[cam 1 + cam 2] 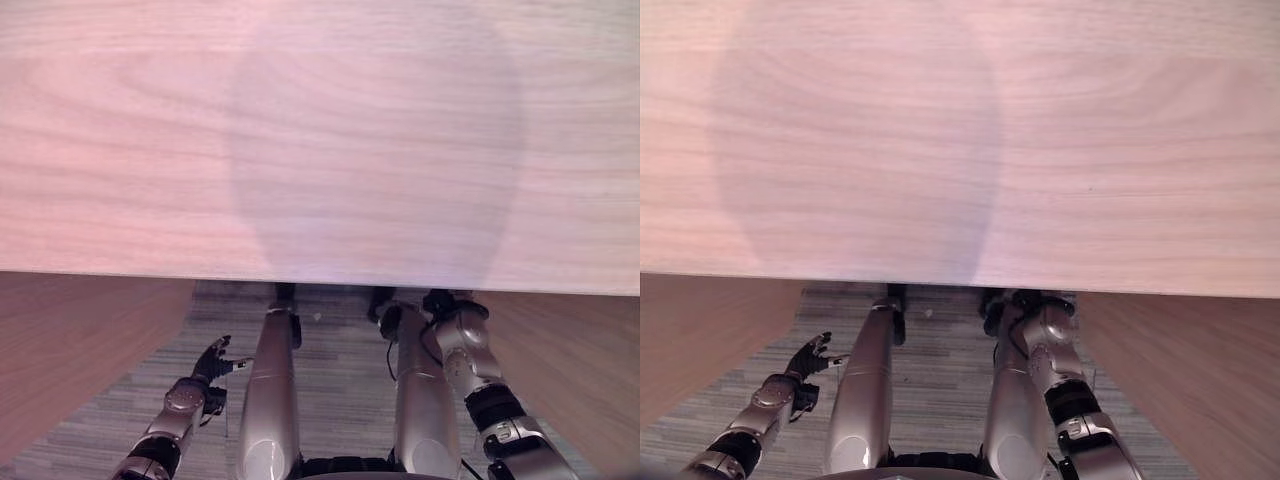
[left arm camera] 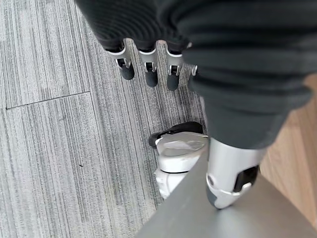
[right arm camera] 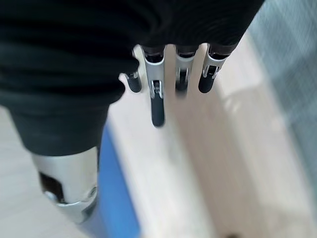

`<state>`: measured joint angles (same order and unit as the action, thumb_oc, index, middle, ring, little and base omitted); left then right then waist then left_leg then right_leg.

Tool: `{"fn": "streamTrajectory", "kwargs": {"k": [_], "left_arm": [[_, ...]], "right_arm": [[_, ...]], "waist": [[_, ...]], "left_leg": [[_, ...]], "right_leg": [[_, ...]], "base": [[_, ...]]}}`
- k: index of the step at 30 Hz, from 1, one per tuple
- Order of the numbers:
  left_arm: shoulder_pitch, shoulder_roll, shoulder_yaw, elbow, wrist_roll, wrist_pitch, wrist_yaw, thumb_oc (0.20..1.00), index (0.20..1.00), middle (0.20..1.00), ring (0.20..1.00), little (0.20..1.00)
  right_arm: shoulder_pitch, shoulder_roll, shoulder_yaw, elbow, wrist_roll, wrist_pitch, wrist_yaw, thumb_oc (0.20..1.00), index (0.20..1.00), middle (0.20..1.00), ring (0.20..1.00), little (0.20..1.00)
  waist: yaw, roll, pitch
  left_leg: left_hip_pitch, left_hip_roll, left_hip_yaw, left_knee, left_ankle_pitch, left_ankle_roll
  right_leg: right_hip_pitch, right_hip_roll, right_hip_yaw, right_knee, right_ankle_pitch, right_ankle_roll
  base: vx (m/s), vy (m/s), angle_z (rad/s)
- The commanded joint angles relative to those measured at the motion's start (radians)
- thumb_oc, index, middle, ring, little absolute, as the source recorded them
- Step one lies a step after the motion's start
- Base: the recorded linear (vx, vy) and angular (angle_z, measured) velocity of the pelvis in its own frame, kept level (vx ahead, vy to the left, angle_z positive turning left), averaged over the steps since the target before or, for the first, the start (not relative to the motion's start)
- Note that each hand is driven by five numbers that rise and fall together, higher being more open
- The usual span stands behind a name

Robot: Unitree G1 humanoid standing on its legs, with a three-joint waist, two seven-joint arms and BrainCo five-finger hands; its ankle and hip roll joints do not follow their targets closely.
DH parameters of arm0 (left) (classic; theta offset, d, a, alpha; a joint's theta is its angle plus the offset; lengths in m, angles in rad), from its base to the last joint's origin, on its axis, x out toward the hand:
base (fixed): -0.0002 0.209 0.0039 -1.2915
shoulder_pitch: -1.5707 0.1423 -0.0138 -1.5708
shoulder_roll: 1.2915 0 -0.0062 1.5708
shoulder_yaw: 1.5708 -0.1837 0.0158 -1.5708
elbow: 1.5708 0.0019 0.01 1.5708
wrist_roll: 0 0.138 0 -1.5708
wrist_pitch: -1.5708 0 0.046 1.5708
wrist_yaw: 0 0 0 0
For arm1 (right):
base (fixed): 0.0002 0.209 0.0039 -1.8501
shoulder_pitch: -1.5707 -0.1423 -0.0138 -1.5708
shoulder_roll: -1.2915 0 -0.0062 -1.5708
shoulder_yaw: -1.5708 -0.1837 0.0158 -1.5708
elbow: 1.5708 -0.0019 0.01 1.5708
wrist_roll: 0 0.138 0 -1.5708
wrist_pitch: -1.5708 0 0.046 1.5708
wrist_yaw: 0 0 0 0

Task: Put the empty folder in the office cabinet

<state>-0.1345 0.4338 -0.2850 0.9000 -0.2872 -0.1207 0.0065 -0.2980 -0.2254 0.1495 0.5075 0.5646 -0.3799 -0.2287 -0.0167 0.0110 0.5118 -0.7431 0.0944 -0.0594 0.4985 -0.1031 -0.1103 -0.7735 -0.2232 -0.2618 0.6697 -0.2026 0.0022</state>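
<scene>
The right hand [image 3: 157, 96] is held with its fingers straight and spread, and nothing is clasped in them. A blue edge, judged to be the folder [image 3: 119, 198], lies just beside the thumb [image 3: 69, 183]; whether contact is made there cannot be told. Past the fingers a light wood panel [image 3: 203, 163] is seen, possibly part of the cabinet, though this cannot be confirmed. In the eye views that hand is partly hidden under the edge of the wooden top [image 1: 320, 140].

The left hand [image 1: 213, 358] hangs low over the carpet [image 2: 59, 148], its fingers relaxed and empty.

The step in hand is judged to be the taking up of the folder, so the task is at an early stage. For a sound grasp:

1. The thumb is to be set on one face of the folder and the fingers on the other, well in from the edge
2. The fingers are to be closed evenly, so that the thin cover is not bent or allowed to swing open
3. The folder is to be drawn clear of the wooden top before it is turned toward the cabinet
4. The left hand may be brought up to steady the free end
</scene>
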Motion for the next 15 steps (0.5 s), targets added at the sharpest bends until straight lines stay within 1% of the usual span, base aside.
{"fn": "streamTrajectory", "kwargs": {"k": [1, 5, 6, 11, 12, 15], "left_arm": [[0.075, -0.037, -0.030, -0.060, 0.009, -0.035, -0.037, 1.000, 1.000, 1.000, 1.000, 1.000], [0.104, -0.006, -0.029, -0.116, -0.016, -0.040, -0.052, 1.000, 1.000, 1.000, 1.000, 1.000], [0.122, 0.010, -0.028, -0.132, -0.020, -0.040, -0.064, 1.000, 1.000, 1.000, 1.000, 1.000], [0.132, 0.028, -0.032, -0.147, -0.026, -0.041, -0.084, 1.000, 1.000, 1.000, 1.000, 1.000], [0.131, 0.030, -0.033, -0.147, -0.026, -0.042, -0.087, 1.000, 1.000, 1.000, 1.000, 1.000], [0.135, 0.026, -0.035, -0.139, -0.023, -0.039, -0.099, 1.000, 1.000, 1.000, 1.000, 1.000]], "right_arm": [[0.040, -0.020, 0.044, 0.051, -0.081, 0.071, -0.022, 1.000, 1.000, 1.000, 1.000, 1.000], [0.055, -0.052, 0.056, 0.117, -0.157, 0.107, -0.019, 1.000, 1.000, 1.000, 1.000, 1.000], [0.064, -0.067, 0.067, 0.158, -0.202, 0.123, -0.016, 1.000, 1.000, 1.000, 1.000, 1.000], [0.079, -0.073, 0.073, 0.221, -0.205, 0.143, 0.017, 1.000, 1.000, 1.000, 1.000, 1.000], [0.081, -0.076, 0.077, 0.224, -0.207, 0.146, 0.023, 1.000, 1.000, 1.000, 1.000, 1.000], [0.091, -0.081, 0.081, 0.238, -0.209, 0.157, 0.041, 1.000, 1.000, 1.000, 1.000, 1.000]], "waist": [[0.023, 0.048, -0.010], [0.028, 0.047, -0.023], [0.031, 0.046, -0.028], [0.029, 0.038, -0.039], [0.030, 0.038, -0.041], [0.027, 0.033, -0.049]], "left_leg": [[0.122, 0.000, -0.022, -0.075, -0.066, 0.021], [0.147, 0.000, -0.023, -0.069, -0.075, 0.023], [0.165, -0.001, -0.025, -0.060, -0.082, 0.024], [0.213, 0.003, -0.028, -0.065, -0.086, 0.021], [0.213, 0.003, -0.024, -0.081, -0.047, 0.026], [0.244, 0.006, -0.026, -0.087, -0.045, 0.025]], "right_leg": [[0.082, 0.014, 0.022, 0.023, -0.080, 0.093], [0.116, 0.011, 0.018, 0.016, -0.077, 0.094], [0.139, 0.009, 0.017, 0.013, -0.077, 0.094], [0.198, 0.008, 0.013, -0.016, -0.068, 0.098], [0.206, 0.007, -0.002, -0.044, -0.028, 0.088], [0.242, 0.008, -0.003, -0.064, -0.021, 0.090]], "base": [[0.00, 0.000, 0.00], [0.00, 0.000, 0.00], [0.00, 0.000, 0.00], [-0.02, 0.008, 0.00], [-0.10, 0.035, 0.00], [-0.03, 0.028, -0.01]]}}
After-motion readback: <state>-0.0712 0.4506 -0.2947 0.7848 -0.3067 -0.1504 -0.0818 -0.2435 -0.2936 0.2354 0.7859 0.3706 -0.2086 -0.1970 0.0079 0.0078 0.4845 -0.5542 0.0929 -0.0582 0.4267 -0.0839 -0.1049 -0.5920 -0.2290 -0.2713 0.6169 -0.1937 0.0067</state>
